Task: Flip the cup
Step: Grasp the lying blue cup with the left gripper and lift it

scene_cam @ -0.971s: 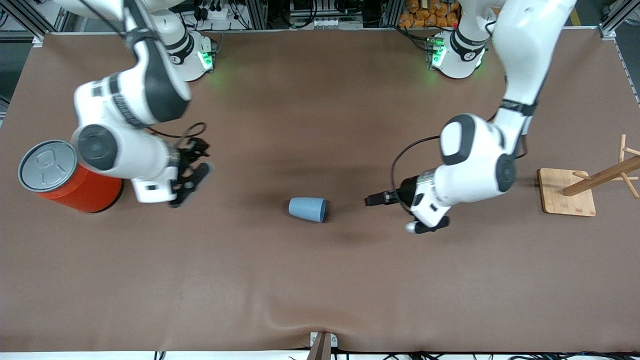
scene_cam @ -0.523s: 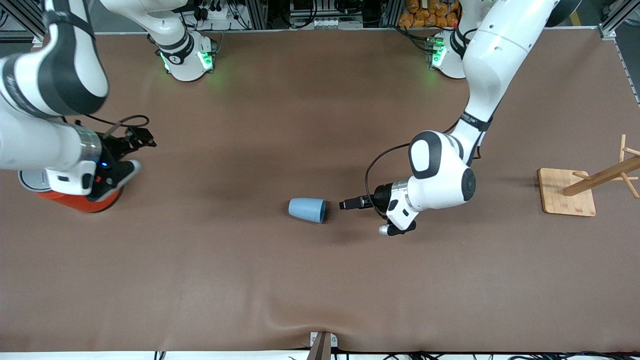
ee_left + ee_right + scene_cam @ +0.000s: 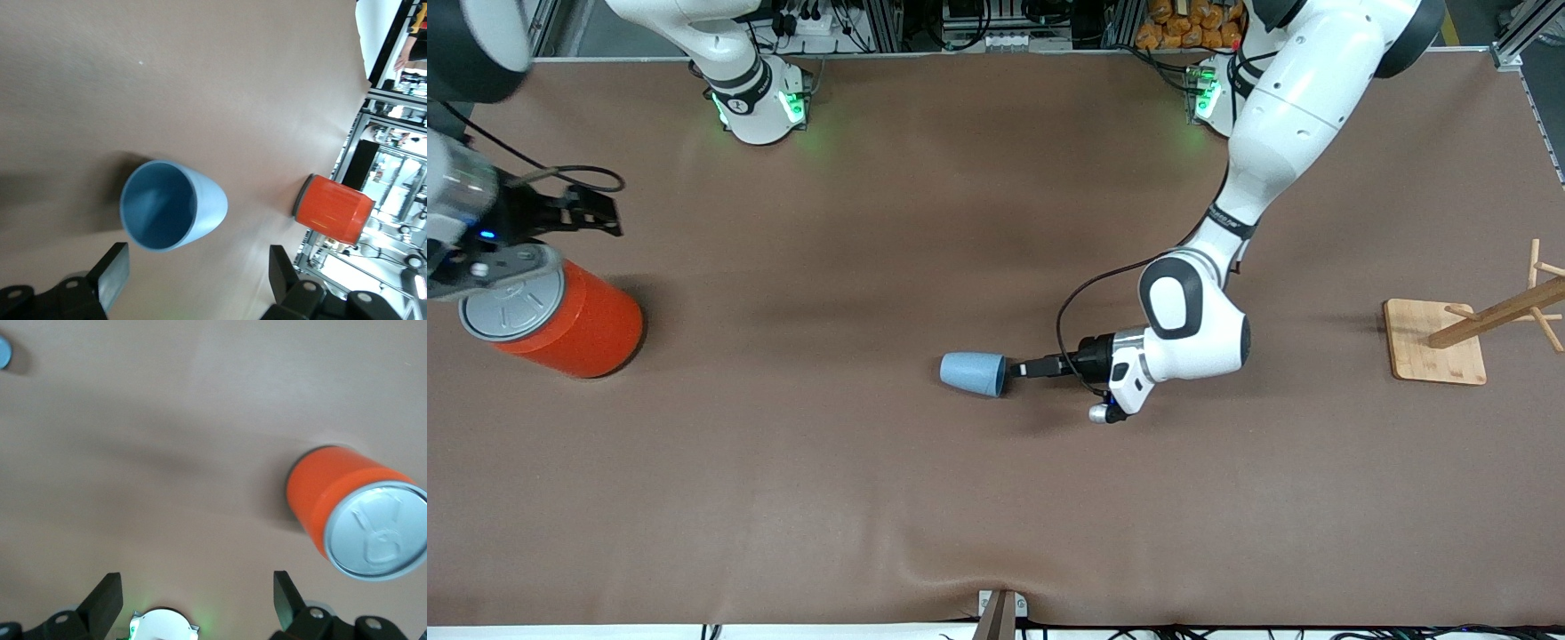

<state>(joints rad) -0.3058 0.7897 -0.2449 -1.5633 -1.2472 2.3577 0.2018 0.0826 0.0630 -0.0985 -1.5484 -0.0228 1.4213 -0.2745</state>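
Brown tabletop (image 3: 996,498) — wide bare stretches around the cup (image 3: 971,372), lying sideways mid-table. Left end effector (image 3: 1021,367) open at its mouth; right end effector (image 3: 591,216) open above the orange can (image 3: 560,318) — wooden rack (image 3: 1476,324) at left arm's end.

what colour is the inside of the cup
Darker blue than its light-blue outside; the cup shows it best in the left wrist view.

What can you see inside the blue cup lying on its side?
Through the left wrist view, the cup shows only its darker blue inner wall; nothing lies in it. The open left claw sits at its mouth, not inside.
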